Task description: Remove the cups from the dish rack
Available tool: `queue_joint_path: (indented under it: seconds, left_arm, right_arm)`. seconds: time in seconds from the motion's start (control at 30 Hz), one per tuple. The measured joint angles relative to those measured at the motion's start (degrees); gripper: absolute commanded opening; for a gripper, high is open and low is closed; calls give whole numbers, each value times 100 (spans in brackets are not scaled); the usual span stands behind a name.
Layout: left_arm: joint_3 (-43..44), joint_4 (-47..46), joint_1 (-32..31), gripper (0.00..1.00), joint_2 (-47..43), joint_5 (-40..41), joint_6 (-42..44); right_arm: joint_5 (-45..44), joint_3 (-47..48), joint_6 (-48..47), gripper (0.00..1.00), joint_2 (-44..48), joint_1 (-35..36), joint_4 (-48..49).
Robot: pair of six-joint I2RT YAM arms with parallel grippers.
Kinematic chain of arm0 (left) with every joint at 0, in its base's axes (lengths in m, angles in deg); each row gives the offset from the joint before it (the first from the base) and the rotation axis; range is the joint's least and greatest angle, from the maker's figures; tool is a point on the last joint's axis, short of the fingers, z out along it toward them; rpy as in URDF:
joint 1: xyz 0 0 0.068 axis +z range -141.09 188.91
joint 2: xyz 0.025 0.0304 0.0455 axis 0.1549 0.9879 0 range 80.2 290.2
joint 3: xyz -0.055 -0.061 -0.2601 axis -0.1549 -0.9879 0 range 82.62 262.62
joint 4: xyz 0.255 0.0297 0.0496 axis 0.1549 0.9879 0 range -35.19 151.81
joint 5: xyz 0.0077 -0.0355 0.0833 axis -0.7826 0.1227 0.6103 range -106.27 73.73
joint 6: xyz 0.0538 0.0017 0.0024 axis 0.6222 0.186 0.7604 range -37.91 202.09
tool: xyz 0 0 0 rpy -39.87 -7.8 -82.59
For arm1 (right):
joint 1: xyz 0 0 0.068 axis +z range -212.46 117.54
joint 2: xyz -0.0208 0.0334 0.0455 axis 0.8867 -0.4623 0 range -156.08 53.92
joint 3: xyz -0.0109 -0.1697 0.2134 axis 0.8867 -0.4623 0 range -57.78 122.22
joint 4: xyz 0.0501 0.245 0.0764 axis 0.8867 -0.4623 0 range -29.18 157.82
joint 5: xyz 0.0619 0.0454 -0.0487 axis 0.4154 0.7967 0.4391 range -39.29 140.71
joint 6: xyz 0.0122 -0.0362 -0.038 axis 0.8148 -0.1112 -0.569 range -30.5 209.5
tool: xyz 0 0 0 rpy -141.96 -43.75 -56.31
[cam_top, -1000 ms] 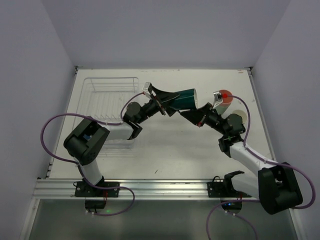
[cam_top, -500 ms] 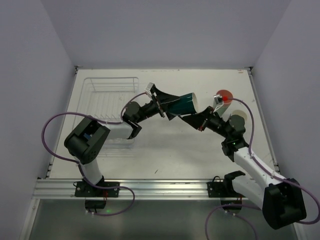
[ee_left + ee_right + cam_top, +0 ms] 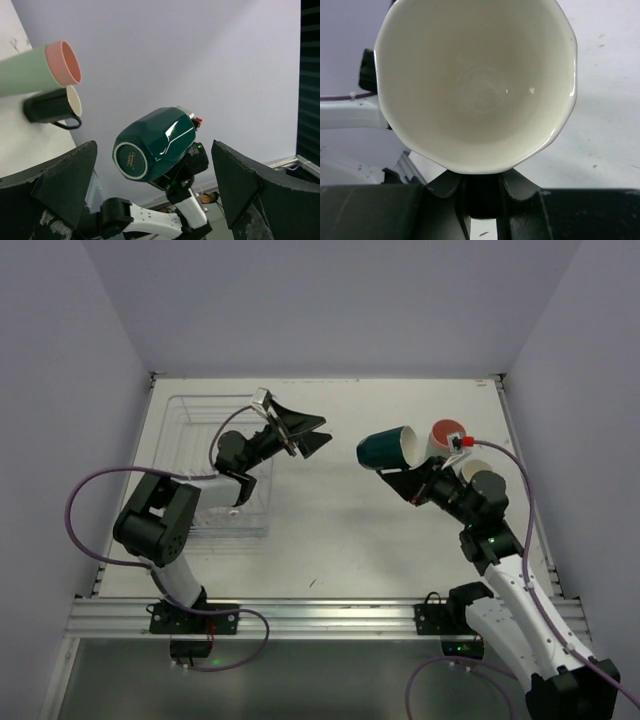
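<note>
My right gripper (image 3: pixel 399 470) is shut on the handle of a dark teal cup (image 3: pixel 386 448) and holds it tilted above the table. The cup's pale inside (image 3: pixel 475 80) fills the right wrist view, with the gripper (image 3: pixel 481 189) under it. My left gripper (image 3: pixel 311 434) is open and empty over the right edge of the wire dish rack (image 3: pixel 200 412), pointing at the teal cup (image 3: pixel 152 150); in its own view the gripper (image 3: pixel 155 192) holds nothing. A mint-green tumbler with a salmon-pink inside (image 3: pixel 447 431) and a black mug (image 3: pixel 481 480) stand on the table at the right.
The tumbler (image 3: pixel 40 75) and the black mug (image 3: pixel 50 106) also show in the left wrist view, close together behind the teal cup. The table's back wall and right edge lie close to them. Purple cables loop beside both arms.
The teal cup has passed from my left gripper to my right one. The left gripper opened and drew back left toward the rack. The right arm carries the cup slightly right.
</note>
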Motion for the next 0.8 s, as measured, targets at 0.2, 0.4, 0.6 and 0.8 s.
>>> queue_joint_path:
  seconds: [0.2, 0.4, 0.6, 0.8]
  left_arm:
    - [66, 264, 197, 100, -289, -15, 957]
    - [525, 1132, 175, 100, -675, 146, 2190]
    - [761, 1255, 164, 100, -638, 173, 2494]
    - [758, 1117, 164, 100, -409, 96, 2428]
  right_arm:
    - [-1519, 979, -756, 0, 568, -31, -2422]
    - [-3512, 2234, -1331, 0, 638, -55, -4369]
    - [-4994, 2970, -1606, 0, 321, -72, -5547]
    - [-5796, 3128, -1733, 0, -188, -173, -6065]
